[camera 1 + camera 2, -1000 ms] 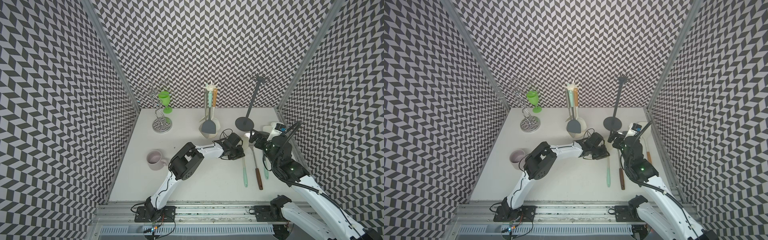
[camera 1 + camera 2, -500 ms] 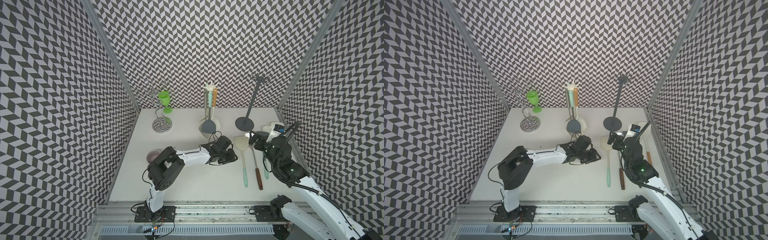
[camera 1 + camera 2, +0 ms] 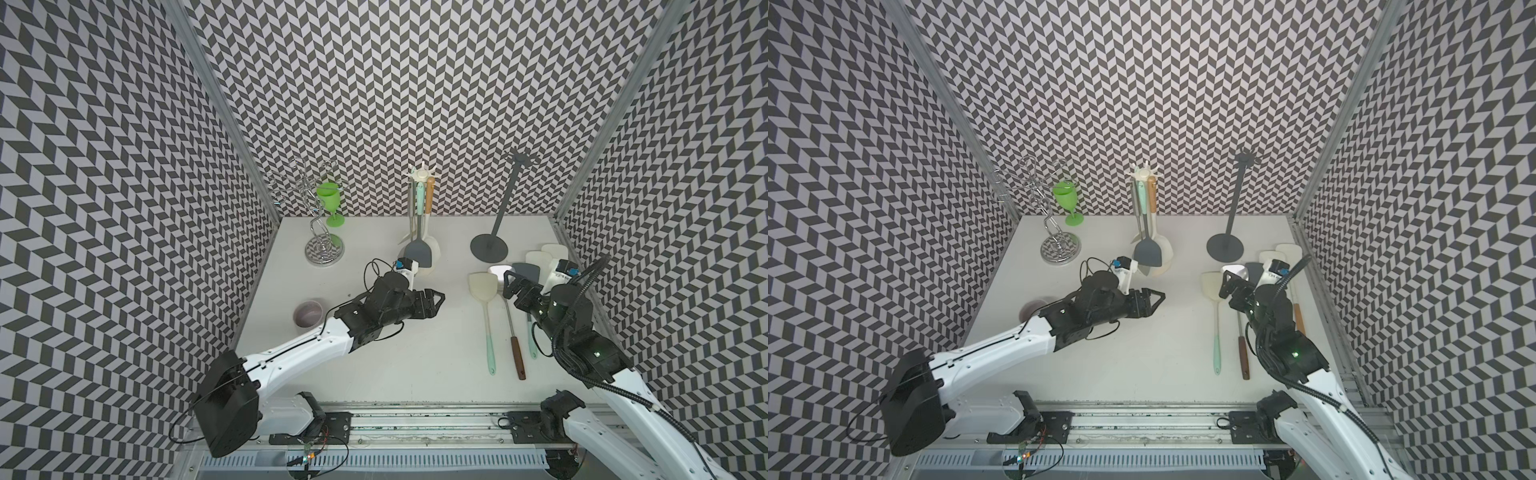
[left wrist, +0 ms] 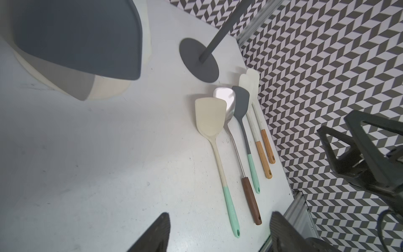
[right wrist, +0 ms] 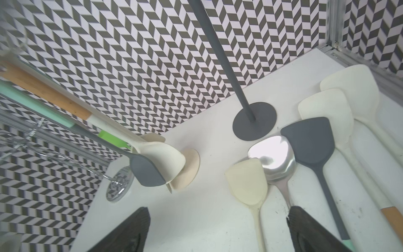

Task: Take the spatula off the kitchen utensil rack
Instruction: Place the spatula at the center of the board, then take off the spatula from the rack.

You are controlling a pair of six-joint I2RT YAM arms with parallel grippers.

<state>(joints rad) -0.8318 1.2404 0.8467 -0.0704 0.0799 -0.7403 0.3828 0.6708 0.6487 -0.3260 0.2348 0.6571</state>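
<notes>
The grey spatula (image 3: 417, 254) hangs on the cream rack (image 3: 421, 173) at the back middle of the table (image 3: 415, 374). Its blade is low near the foot of the rack, and a cream spatula (image 5: 162, 158) with a wooden handle hangs just beside it. The left end effector (image 3: 436, 303) hovers in front of the rack, its jaws apart and holding nothing. The right end effector (image 3: 507, 286) is wide apart and empty too, above the blades of five spatulas (image 4: 241, 102) that lie side by side on the table. I judge that the step in hand is the left arm drawing back up from the spatula laid on the table, not yet a reach to the rack. It is better to take the handle high, lift until its end is free of the hook, then pull forward slowly so the neighbour does not swing. The dark stand (image 3: 489, 248) carries nothing. The small mug (image 3: 308, 313) looks empty; for the green goblet (image 3: 329, 198) I cannot tell.
</notes>
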